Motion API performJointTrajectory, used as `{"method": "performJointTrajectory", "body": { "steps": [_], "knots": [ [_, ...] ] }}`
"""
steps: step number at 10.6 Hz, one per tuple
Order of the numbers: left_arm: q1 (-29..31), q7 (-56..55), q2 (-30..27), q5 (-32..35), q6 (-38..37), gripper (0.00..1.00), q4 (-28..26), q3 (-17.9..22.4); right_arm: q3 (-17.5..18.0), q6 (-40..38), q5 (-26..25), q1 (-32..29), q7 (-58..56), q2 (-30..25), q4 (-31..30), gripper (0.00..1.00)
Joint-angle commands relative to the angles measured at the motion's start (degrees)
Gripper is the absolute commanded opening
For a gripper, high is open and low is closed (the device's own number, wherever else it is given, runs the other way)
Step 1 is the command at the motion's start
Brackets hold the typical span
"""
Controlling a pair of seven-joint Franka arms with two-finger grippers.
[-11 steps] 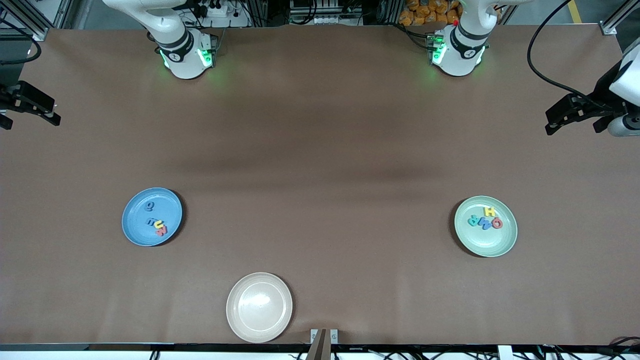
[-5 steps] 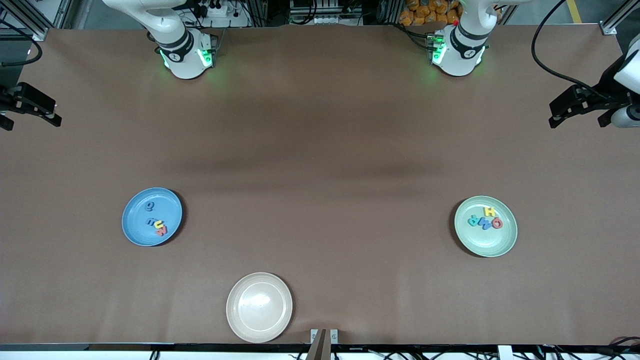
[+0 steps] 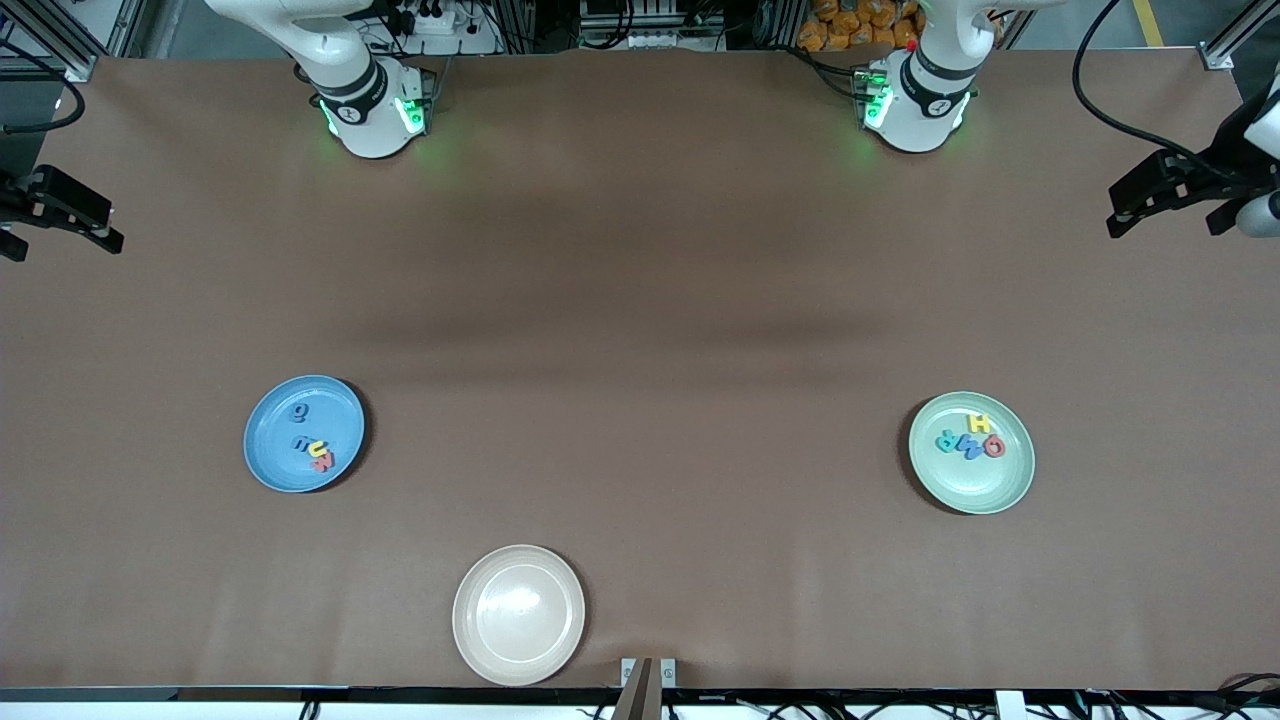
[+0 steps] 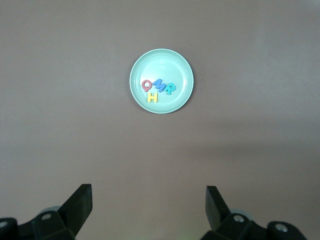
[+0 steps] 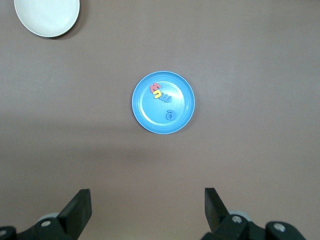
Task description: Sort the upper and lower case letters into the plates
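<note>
The bright blue plate (image 3: 272, 450) lies toward the right arm's end of the table and holds several small letters (image 3: 318, 453) in blue, yellow and red. The right wrist view shows this plate (image 5: 181, 95) and its letters (image 5: 158, 92) too. The mint green plate (image 3: 975, 488) lies toward the left arm's end and holds a yellow H (image 3: 980, 424), a red Q (image 3: 994, 447), a blue M and a teal R. The left wrist view shows that plate (image 4: 167, 62) as well. My left gripper (image 3: 1160, 205) (image 4: 149, 200) is open and empty, high over its end of the table. My right gripper (image 3: 60, 225) (image 5: 148, 202) is open and empty at its end.
A beige cream plate (image 3: 518, 614) lies with nothing in it near the table's front edge, nearer to the front camera than the blue plate. It also shows in the right wrist view (image 5: 46, 17). The brown tabletop (image 3: 640, 350) lies between the two plates.
My left gripper has drawn back a little toward the left arm's end of the table. The right arm, the plates and the letters have not moved.
</note>
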Motion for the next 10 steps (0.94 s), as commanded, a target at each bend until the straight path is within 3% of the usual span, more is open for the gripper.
{"method": "performJointTrajectory", "body": {
  "steps": [1,10],
  "knots": [
    [-0.5,1.6,-0.2,-1.6,-2.5,1.0,1.8,0.6,0.0,-0.5,0.1,0.0,0.2,0.5,1.2,1.0],
    [-0.6,1.5,-0.2,-1.9,-4.3,1.0,1.7,1.4,0.0,-0.5,0.4,-0.3,0.2,0.5,1.2,1.0]
  ]
}}
